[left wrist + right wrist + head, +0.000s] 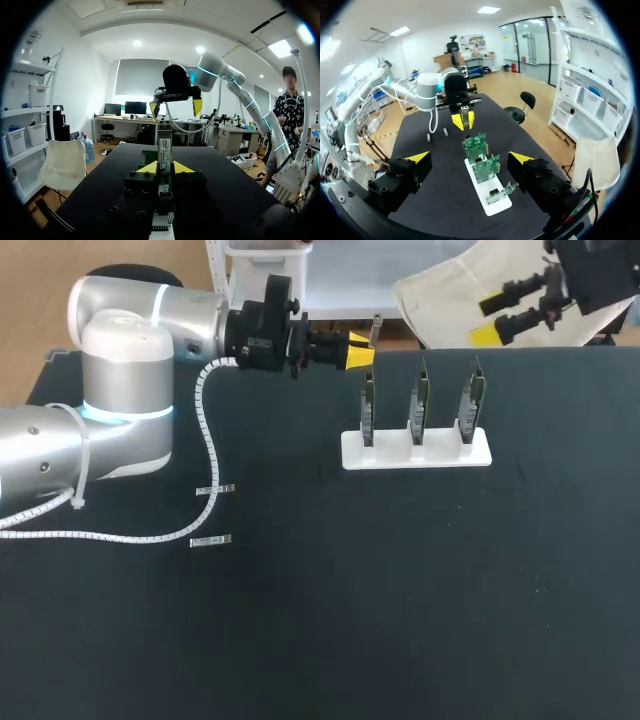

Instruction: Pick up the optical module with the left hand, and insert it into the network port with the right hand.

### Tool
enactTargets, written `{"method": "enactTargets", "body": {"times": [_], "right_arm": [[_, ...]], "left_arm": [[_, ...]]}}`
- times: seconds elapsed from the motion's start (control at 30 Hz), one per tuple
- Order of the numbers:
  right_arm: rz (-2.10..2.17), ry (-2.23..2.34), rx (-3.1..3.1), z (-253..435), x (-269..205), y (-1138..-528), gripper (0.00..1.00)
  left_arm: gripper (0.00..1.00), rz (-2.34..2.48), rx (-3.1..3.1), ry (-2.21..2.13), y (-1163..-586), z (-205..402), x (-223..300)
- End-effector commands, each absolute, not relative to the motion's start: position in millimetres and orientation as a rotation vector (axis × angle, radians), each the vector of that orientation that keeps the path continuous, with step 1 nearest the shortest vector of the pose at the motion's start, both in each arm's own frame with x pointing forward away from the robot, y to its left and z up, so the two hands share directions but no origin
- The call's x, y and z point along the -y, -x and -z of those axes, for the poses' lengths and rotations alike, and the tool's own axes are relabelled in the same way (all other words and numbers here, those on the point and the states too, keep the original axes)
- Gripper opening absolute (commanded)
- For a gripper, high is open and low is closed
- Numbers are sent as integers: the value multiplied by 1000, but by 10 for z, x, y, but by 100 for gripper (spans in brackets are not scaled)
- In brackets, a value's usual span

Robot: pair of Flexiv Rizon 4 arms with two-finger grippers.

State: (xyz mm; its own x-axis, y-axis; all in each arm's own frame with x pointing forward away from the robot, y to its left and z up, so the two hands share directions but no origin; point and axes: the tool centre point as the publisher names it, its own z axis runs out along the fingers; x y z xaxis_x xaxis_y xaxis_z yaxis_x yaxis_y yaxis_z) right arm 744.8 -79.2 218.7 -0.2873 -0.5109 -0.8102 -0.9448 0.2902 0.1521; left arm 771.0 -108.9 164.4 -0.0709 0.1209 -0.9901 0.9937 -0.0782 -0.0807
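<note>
**Module in the left gripper, right gripper open ahead of it**

The left gripper (165, 167) is closed narrowly on the module (165, 147), one yellow tip on each side of its lower part. The module stands upright, its long axis crosswise to the fingers. Its labelled upper end is free above the tips.

Straight ahead of the left gripper and a little higher, the right gripper (176, 106) faces it with its fingers spread wide and nothing in them. The two are well apart.

Between and below them is a white stand (445, 453) on the table (400, 590), holding three boards (421, 405) upright in a row. From the head view the left gripper is just beside the nearest end board, while the right gripper is farther off, past the other end. I cannot make out the ports on the boards.

The coming move looks like a handover, and it turns on that free upper end. The right gripper would have to close the gap and take the module along its upright axis, and only then bring it down to a board.
</note>
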Motion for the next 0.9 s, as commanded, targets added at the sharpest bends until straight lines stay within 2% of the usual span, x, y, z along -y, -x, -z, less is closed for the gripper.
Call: {"method": "enactTargets", "body": {"times": [0.03,0.9], "right_arm": [[-918,1419,-1848,-2193,698,-7579,100],[-1041,1636,-1719,-2102,-19,-7737,100]], "left_arm": [[0,1270,-1313,-1324,-7722,-1641,1091],[0,1270,-1313,-1324,-7722,-1641,1091]]}}
